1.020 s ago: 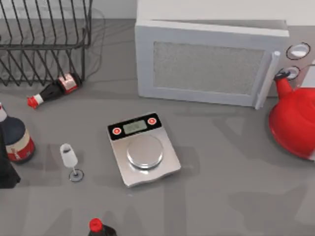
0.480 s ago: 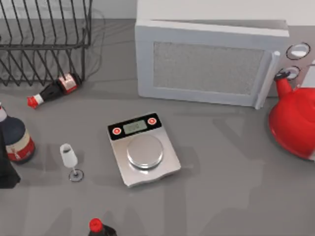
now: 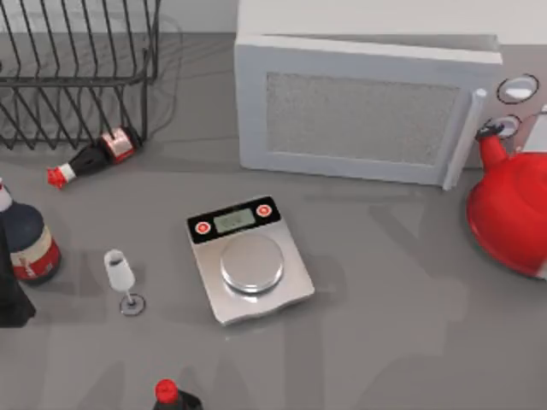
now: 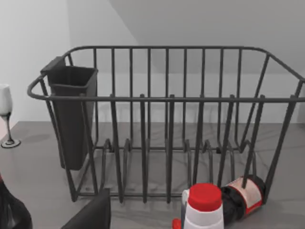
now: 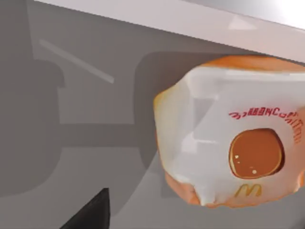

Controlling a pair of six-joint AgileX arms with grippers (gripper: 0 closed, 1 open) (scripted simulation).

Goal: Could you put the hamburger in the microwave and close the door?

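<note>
Now, door (image 3: 363,115): only slightly ajar, so blocking entry.
Hamburger (image 5: 233,138): wrapped, lay beneath right wrist camera.
Pincers: state untellable.

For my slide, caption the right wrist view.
Wrapped hamburger lying on the grey table, seen close from above.

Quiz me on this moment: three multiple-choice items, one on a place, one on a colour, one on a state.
1. Where is the kitchen scale?
A. in front of the microwave
B. in the dish rack
C. under the kettle

2. What colour is the kettle?
A. white
B. red
C. black

3. How is the door?
A. removed
B. wide open
C. shut or nearly so

1 A: it sits on the table before the oven.
2 B: its body is bright red.
3 C: the door covers the oven's front.
</note>
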